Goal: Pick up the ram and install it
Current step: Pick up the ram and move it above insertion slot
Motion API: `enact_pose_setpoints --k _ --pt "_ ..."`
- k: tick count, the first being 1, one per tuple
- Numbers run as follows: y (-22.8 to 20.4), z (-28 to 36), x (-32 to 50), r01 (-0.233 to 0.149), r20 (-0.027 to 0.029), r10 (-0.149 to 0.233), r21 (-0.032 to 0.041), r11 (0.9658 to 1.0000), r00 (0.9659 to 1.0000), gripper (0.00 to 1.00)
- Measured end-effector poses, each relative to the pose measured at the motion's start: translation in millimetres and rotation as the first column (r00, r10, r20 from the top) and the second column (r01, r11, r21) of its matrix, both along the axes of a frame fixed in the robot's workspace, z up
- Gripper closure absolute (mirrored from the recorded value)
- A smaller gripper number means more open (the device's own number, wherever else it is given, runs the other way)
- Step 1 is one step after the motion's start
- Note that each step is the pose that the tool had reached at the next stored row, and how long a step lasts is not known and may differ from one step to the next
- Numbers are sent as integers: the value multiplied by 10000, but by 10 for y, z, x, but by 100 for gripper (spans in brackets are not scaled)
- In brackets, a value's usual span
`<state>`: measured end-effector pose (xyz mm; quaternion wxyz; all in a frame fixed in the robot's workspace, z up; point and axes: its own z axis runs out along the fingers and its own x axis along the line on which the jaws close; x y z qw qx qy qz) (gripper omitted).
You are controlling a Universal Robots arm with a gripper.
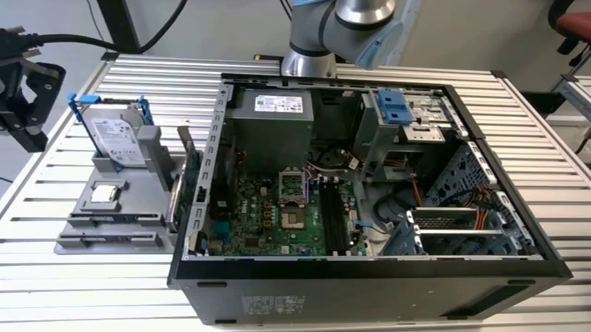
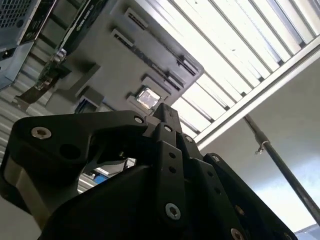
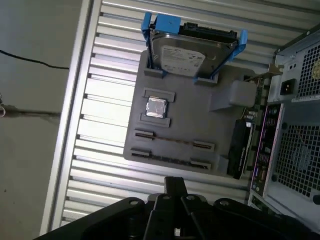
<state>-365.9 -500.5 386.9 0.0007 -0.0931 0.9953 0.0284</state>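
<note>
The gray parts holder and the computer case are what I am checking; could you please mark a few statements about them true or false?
1. The hard drive in its blue frame stands upright on the gray holder. True.
2. The case is closed on its upper side. False: it is open, and the motherboard shows inside.
3. The gripper hangs inside the case. False: it is outside, at the exterior view's left, beyond the holder.
4. A small silver chip lies flat on the holder. True.
5. The expansion card lies flat on the motherboard. False: it stands on edge between the holder and the case.
</note>
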Motion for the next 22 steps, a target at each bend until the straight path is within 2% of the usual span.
enact_pose_setpoints --k 3,6,11,15,19,22 --pt "0 1 0 -400 0 400 0 9992 9992 100" --pt "0 1 0 -814 0 814 0 9967 9967 100" --pt "0 5 0 -1474 -1 1474 0 9891 9891 100" --pt "0 9 0 -1991 0 1991 0 9800 9800 100" --pt "0 12 0 -2499 0 2499 0 9683 9683 100" --pt "0 14 0 -2862 0 2862 0 9582 9582 100"
